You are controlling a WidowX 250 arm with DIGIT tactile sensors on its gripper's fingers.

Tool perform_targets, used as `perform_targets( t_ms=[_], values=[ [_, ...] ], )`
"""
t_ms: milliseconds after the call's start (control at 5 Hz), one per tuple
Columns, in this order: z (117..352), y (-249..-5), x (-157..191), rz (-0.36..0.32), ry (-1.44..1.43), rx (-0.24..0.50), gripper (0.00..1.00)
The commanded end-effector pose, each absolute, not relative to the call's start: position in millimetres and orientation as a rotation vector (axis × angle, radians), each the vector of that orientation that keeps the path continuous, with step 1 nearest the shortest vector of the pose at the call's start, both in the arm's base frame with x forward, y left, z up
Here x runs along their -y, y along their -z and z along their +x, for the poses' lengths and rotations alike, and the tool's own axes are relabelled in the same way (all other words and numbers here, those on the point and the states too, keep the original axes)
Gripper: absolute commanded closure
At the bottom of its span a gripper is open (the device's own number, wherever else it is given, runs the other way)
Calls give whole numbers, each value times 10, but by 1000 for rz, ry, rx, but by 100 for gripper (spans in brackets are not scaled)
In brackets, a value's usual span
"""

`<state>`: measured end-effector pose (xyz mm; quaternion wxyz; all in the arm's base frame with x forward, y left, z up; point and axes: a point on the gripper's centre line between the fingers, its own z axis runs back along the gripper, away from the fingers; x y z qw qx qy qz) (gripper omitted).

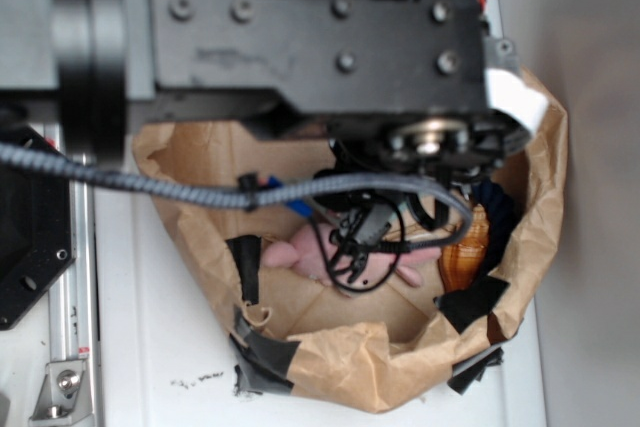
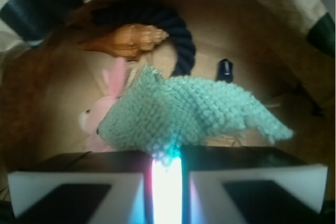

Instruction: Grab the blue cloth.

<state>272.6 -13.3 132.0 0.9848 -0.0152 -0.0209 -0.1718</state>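
Observation:
In the wrist view the blue cloth (image 2: 178,111), a light teal terry rag, is pinched by one edge between my two fingers. The gripper (image 2: 167,163) is shut on it with only a narrow bright gap left. The cloth spreads out ahead of the jaws and covers part of the pink plush bunny (image 2: 100,119). In the exterior view the gripper (image 1: 365,237) reaches down inside the brown paper bag (image 1: 340,367), just above the bunny (image 1: 320,252). The cloth is hidden there by the arm and cables.
Inside the bag lie a thick navy rope (image 2: 176,30), an orange-brown shell-like toy (image 2: 131,40) and a small dark blue object (image 2: 224,69). The bag's crumpled walls, patched with black tape (image 1: 260,357), stand close around the gripper. The rope (image 1: 500,202) is at the bag's right side.

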Motion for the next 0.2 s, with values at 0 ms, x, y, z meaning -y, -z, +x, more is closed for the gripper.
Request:
perform_targets(
  t_ms=[0],
  values=[
    [2771, -1384, 210, -26, 338, 63, 100]
  ],
)
